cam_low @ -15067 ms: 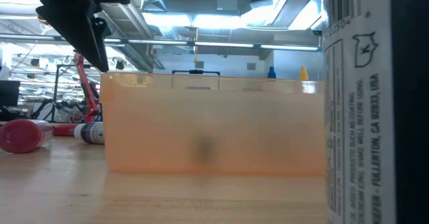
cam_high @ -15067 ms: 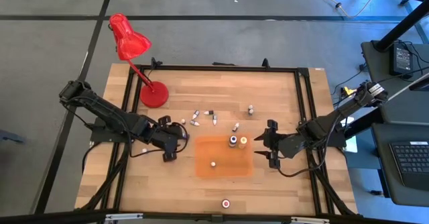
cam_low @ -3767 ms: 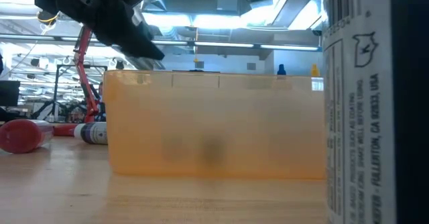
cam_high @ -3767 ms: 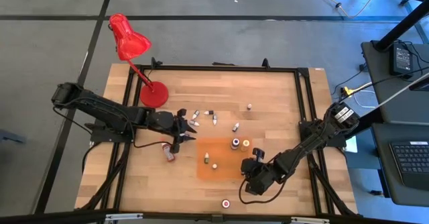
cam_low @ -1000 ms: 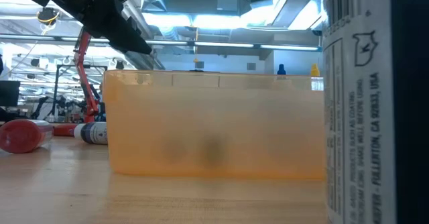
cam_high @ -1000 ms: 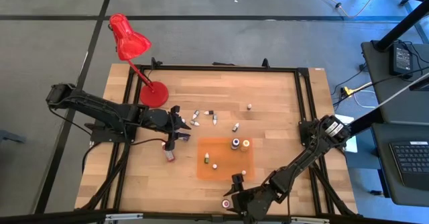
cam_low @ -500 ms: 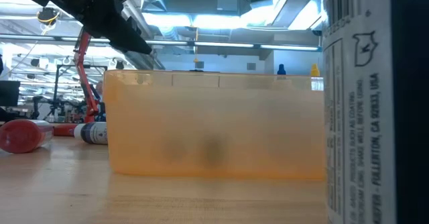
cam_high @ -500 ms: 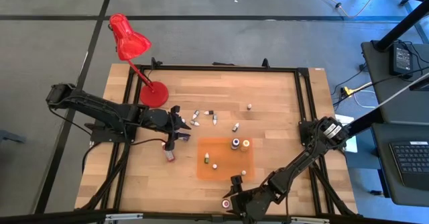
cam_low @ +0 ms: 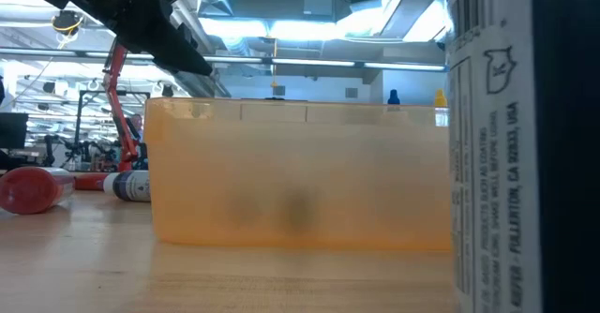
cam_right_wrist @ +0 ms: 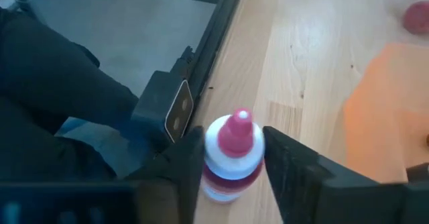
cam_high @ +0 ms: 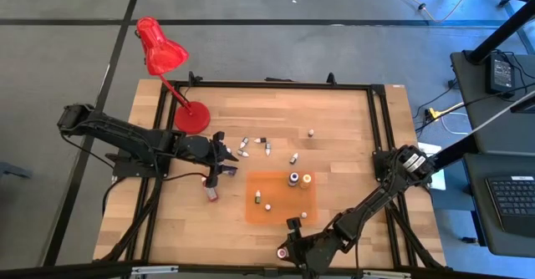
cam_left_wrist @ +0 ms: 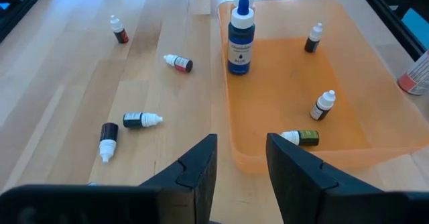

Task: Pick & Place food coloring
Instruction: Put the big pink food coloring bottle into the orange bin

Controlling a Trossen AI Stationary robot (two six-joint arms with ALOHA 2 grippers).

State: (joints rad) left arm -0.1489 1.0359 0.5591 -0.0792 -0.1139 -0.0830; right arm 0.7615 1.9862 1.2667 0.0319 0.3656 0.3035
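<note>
A small food coloring bottle (cam_right_wrist: 233,153), white with a pink-red cap, stands upright near the table's near edge (cam_high: 282,251); my right gripper (cam_right_wrist: 234,158) is shut on it. It fills the right of the low view (cam_low: 497,144). The orange tray (cam_high: 280,212) holds a large blue bottle (cam_left_wrist: 240,39) and three small droppers (cam_left_wrist: 322,106). Several more droppers (cam_left_wrist: 142,120) lie on the wood behind the tray. My left gripper (cam_left_wrist: 241,147) hovers part open over the wood, left of the tray's back-left corner, holding nothing. My right gripper pinches the bottle's white shoulder (cam_right_wrist: 213,140), just below the cap, between its two fingers (cam_right_wrist: 188,163). They come slanting down from the table's right. The bottle stays upright with its base on the table.
A red-capped bottle (cam_high: 212,194) lies left of the tray, also in the low view (cam_low: 28,189). The red desk lamp (cam_high: 163,58) stands at the far left. The black table frame (cam_right_wrist: 201,70) runs close beside the gripped bottle.
The bottle at the near edge has shifted slightly toward the table's left, as its label shows in the low view. My left gripper has moved a little.
</note>
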